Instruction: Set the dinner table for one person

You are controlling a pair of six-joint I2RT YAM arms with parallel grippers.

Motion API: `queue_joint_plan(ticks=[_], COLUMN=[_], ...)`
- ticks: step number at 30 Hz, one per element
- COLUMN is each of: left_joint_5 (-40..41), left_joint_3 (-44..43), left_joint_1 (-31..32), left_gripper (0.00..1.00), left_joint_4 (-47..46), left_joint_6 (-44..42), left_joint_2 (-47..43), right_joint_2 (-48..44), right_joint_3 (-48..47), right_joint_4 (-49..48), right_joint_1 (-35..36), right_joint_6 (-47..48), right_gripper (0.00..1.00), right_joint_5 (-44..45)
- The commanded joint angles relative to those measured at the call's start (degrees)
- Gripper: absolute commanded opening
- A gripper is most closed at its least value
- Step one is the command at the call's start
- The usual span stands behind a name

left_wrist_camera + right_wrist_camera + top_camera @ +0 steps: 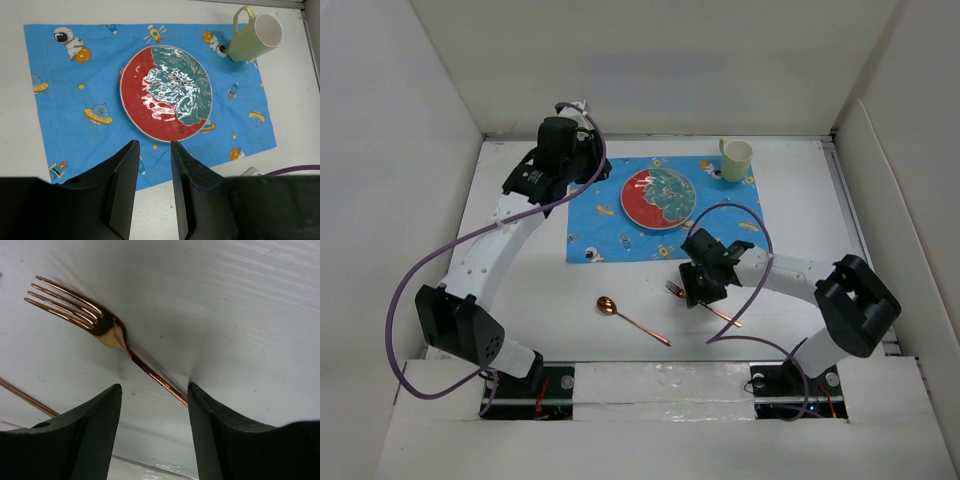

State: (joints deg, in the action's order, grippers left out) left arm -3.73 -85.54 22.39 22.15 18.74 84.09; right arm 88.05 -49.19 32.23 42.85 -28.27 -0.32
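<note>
The white dinner table (520, 300) carries a blue cartoon-print mat (610, 225) with a red and green plate (658, 197) on it and a pale green mug (736, 158) at its far right corner. A copper fork (673, 290) and a copper spoon (632, 320) lie on the bare table in front of the mat. My right gripper (697, 296) is open and low over the fork (107, 330). Its jaws straddle the handle, and the right finger (210, 420) touches it. My left gripper (590, 165) is open and empty, held above the mat's far left.
White walls enclose the table on three sides. In the left wrist view the gripper (154, 144) hangs over the mat's edge (75, 145), with the plate (150, 100) and mug (252, 37) beyond. The spoon's handle (25, 397) shows left of the right gripper (155, 386).
</note>
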Motion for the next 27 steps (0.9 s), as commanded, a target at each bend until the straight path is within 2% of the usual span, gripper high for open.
queue_joint_plan(ticks=[1, 3, 4, 6, 7, 10, 13, 17, 18, 22, 24, 25, 27], left_joint_5=[1.88, 2.14, 2.23, 2.32, 2.15, 1.36, 1.44, 1.88, 1.88, 3.11, 3.02, 2.41, 0.48], left_joint_3=[-0.78, -0.33, -0.42, -1.29, -1.65, -3.14, -4.63, -7.71, -8.93, -12.37, -14.3, -14.22, -11.52], left_joint_1=[-0.16, -0.16, -0.16, -0.16, -0.16, -0.16, -0.16, -0.16, -0.16, -0.16, -0.16, -0.16, -0.16], left_gripper=[0.29, 0.29, 0.29, 0.29, 0.29, 0.29, 0.3, 0.31, 0.32, 0.35, 0.34, 0.34, 0.33], left_joint_4=[-1.32, -1.32, -1.15, -0.53, -0.18, 0.96, 2.37, 6.31, 7.11, 10.71, 12.65, 13.0, 12.22], left_joint_6=[0.42, 0.42, 0.33, 0.33, 0.24, 0.15, 0.15, 0.68, 1.03, 4.36, 7.69, 9.1, 11.92], left_joint_2=[-4.46, -4.9, -5.17, -5.34, -5.61, -6.74, -7.89, -8.33, -8.42, -10.26, -11.23, -12.71, -15.26], right_joint_2=[2.47, 5.72, 6.86, 9.67, 10.47, 12.14, 9.79, 6.7, 6.78, 12.13, 18.1, 20.21, 26.62], right_joint_3=[-2.75, -3.54, -4.15, -4.95, -5.56, -6.79, -9.95, -18.29, -22.92, -36.65, -43.67, -50.06, -55.99], right_joint_4=[1.52, 2.05, 2.05, 1.96, 1.87, 2.49, 4.59, 9.68, 10.13, 11.01, 12.06, 12.07, 11.02], right_joint_1=[2.14, 2.93, 3.46, 5.48, 6.53, 9.61, 11.03, 11.03, 11.03, 8.76, 7.96, 7.43, 5.76], right_joint_6=[0.41, 0.15, -0.03, -0.55, -1.25, -2.22, -2.4, -1.0, -0.39, 3.04, 3.66, 4.01, 4.1], right_gripper=[0.53, 0.43, 0.32, 0.22, 0.13, 0.0, 0.0, 0.0, 0.0, 0.0, 0.0, 0.0, 0.0], right_joint_5=[4.61, 5.32, 5.67, 6.2, 7.68, 9.45, 11.47, 13.41, 13.59, 10.61, 10.42, 9.9, 8.67])
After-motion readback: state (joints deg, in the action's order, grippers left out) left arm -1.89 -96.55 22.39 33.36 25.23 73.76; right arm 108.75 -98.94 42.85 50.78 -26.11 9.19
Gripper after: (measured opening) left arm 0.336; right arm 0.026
